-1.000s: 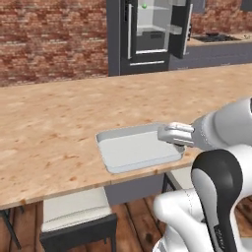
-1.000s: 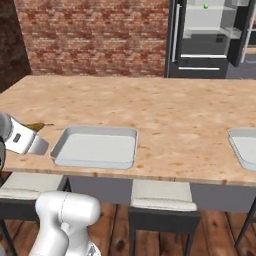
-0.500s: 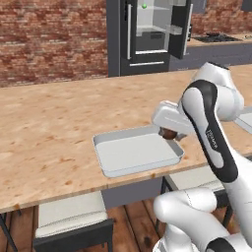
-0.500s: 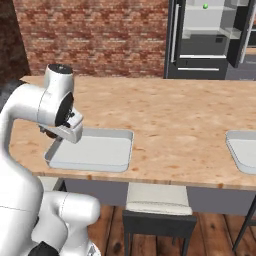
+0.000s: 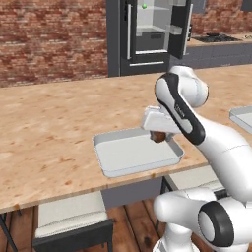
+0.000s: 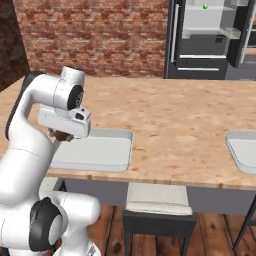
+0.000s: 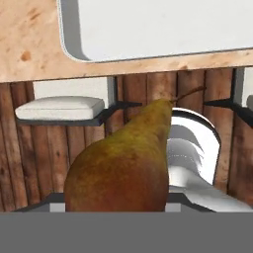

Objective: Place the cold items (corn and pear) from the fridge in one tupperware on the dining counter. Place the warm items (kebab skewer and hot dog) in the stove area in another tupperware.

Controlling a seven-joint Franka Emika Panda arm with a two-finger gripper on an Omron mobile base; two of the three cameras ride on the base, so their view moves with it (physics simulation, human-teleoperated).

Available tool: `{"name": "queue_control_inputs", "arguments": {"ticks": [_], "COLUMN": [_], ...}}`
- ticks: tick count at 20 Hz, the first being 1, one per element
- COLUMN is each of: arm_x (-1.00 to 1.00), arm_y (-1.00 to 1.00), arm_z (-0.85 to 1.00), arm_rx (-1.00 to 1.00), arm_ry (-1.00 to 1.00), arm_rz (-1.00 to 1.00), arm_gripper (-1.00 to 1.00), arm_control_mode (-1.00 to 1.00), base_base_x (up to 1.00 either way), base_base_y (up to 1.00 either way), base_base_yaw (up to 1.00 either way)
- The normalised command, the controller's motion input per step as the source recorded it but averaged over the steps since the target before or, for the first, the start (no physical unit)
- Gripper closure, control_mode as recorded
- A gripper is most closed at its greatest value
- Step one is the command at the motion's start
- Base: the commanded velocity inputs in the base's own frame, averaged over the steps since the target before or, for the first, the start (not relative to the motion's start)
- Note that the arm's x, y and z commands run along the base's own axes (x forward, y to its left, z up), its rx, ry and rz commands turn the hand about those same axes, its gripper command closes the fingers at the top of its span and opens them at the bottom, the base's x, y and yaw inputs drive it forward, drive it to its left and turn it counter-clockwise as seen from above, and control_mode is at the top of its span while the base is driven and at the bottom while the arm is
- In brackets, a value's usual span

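My gripper (image 5: 158,136) is shut on the pear (image 5: 157,137), a brown-green fruit that looms large in the hand view (image 7: 123,170). It hangs just above the right part of a grey tupperware (image 5: 129,153) on the wood-grain dining counter (image 5: 44,128). From the right side the gripper (image 6: 62,135) and the pear (image 6: 61,136) sit over that tupperware's left end (image 6: 97,151). A second tupperware (image 5: 244,117) lies further right (image 6: 243,150). Behind the counter the fridge (image 5: 152,29) stands open, with the green corn (image 5: 144,6) on a top shelf (image 6: 205,6).
Pale cushioned stools (image 5: 74,211) stand under the counter's near edge (image 6: 157,197). A red brick wall (image 5: 49,39) runs behind. A stove area (image 5: 216,38) lies at the far right. The tupperware's rim (image 7: 66,34) and a stool (image 7: 59,107) show past the pear.
The arm has swung up from low at the side and carried the pear over the tupperware. In the last half second the hand came lower and a little further over the tray.
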Motion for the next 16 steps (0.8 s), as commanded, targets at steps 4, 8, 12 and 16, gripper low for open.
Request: {"name": "queue_control_inputs", "arguments": {"ticks": [4, 8, 12, 16], "arm_x": [0.46, 0.42, 0.58, 0.53], "arm_y": [0.08, 0.00, 0.00, -0.01], "arm_z": [-0.53, -0.53, -0.51, -0.50], "arm_rx": [0.00, 0.00, 0.00, 0.00], "arm_ry": [0.01, -0.09, -0.03, 0.00], "arm_rz": [0.05, 0.09, 0.02, 0.00], "arm_gripper": [1.00, 1.00, 1.00, 1.00], "arm_control_mode": [-1.00, -1.00, -1.00, -1.00], "base_base_x": [0.00, 0.00, 0.00, 0.00], "base_base_y": [0.00, 0.00, 0.00, 0.00], "base_base_yaw": [0.00, 0.00, 0.00, 0.00]}}
